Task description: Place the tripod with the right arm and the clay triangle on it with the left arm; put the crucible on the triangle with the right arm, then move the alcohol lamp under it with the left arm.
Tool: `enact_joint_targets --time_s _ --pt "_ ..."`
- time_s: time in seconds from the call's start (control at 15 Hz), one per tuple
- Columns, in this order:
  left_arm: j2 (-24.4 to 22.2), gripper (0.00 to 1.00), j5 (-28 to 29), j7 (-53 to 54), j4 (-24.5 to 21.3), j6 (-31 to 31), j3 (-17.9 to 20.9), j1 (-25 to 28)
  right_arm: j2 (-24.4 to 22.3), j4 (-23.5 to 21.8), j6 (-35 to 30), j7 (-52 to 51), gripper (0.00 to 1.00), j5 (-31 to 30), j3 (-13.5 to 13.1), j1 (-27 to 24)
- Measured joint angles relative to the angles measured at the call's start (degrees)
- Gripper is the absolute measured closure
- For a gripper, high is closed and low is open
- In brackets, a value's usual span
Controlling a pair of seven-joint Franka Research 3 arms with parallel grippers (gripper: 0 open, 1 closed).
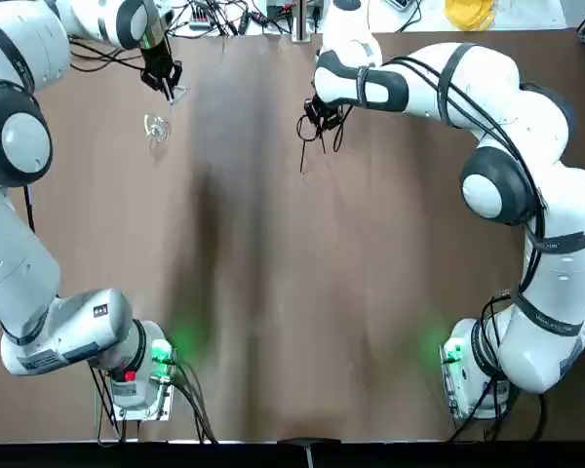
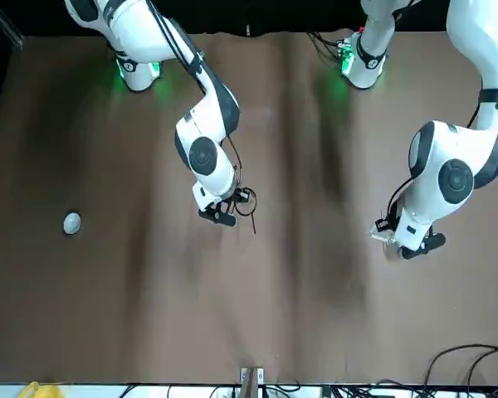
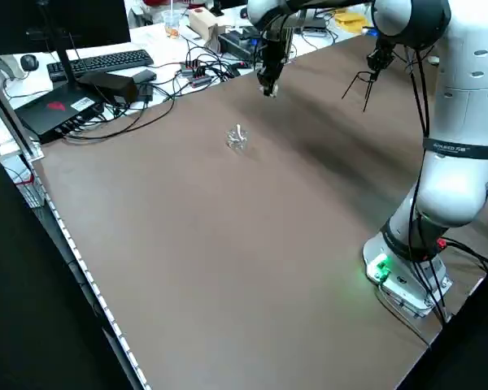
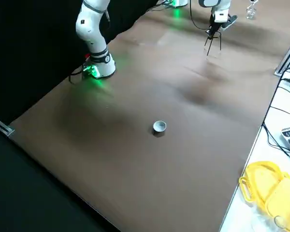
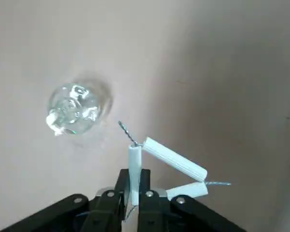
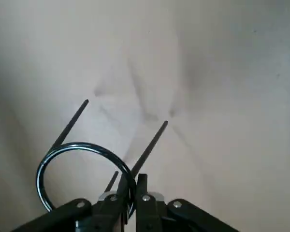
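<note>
Right jaws (image 6: 134, 191) are closed on the ring of the tripod (image 6: 85, 147), one side of the ring pinched between them. They're over the far middle of the tabletop (image 1: 302, 322) — legs pointing down, looks clear of the surface in the right side view. Left jaws (image 5: 132, 186) are closed on one tube of the clay triangle (image 5: 174, 159), over the far left, near the lamp (image 5: 75, 109). Lamp stands on the tabletop. Crucible (image 4: 159, 126) sits alone on the robot's right side, well apart from both arms, open end up.

Step in hand, my read: set the tripod down. Triangle has to wait for it.

How to do it well: level the ring first, then lower straight down until all three feet touch. Grip is on one side of the ring, so the stand can tilt in the jaws — if one foot lands early, correct the tilt, don't push. Open gently, back out without dragging the wire; it's light and will tip or skid easily. Pick a spot both arms can reach, with room for the lamp to slide in between the legs. Keep the left arm parked high meanwhile, triangle away from the lamp.
</note>
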Motion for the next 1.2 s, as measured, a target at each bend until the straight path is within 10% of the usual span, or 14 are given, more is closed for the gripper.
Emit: enact_joint_targets --time_s 0.93,1.2 --pt "0.1 0.88 -4.4 -12.7 5.6 -4.7 -12.6 -2.3 1.3 0.0 -0.1 0.0 0.9 0.0 0.0 0.1" --pt "0.9 0.88 -4.5 -16.4 5.6 -4.8 -12.9 -7.3 1.3 0.3 0.0 0.0 0.56 0.0 0.0 0.1"
